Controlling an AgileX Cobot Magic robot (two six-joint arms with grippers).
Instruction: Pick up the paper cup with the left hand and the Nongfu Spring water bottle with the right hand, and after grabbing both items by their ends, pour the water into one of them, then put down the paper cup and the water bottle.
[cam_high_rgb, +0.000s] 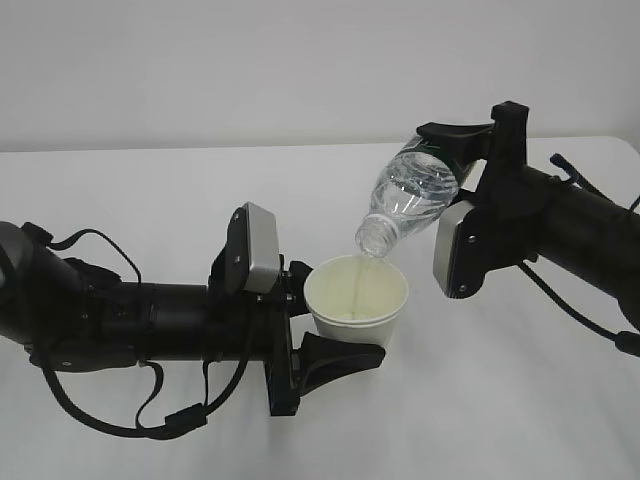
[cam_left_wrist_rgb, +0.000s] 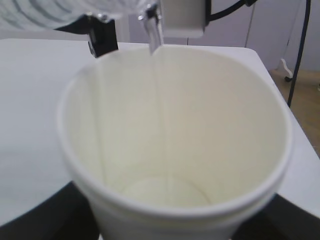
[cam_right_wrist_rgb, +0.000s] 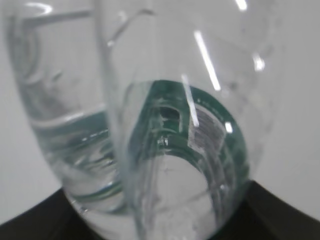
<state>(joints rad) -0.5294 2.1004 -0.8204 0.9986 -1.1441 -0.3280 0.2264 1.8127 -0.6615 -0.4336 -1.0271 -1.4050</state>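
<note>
Left jaws (cam_high_rgb: 335, 345) pinch the cup (cam_high_rgb: 357, 300) at its base; right jaws (cam_high_rgb: 462, 160) clamp the tilted bottle (cam_high_rgb: 408, 195), its mouth above the rim. Water (cam_left_wrist_rgb: 155, 42) seems to stream in; setting both down remains.

The white paper cup (cam_high_rgb: 357, 298) sits upright in the left gripper (cam_high_rgb: 325, 325), cream inside showing. Above it, the clear ribbed bottle (cam_high_rgb: 408, 195), held by the right gripper (cam_high_rgb: 462, 160), tips neck-down, a thin stream of water (cam_left_wrist_rgb: 155, 42) falling in.

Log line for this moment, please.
phase: pouring | left hand: holds white paper cup | right hand: tilts clear ribbed plastic bottle over cup
</note>
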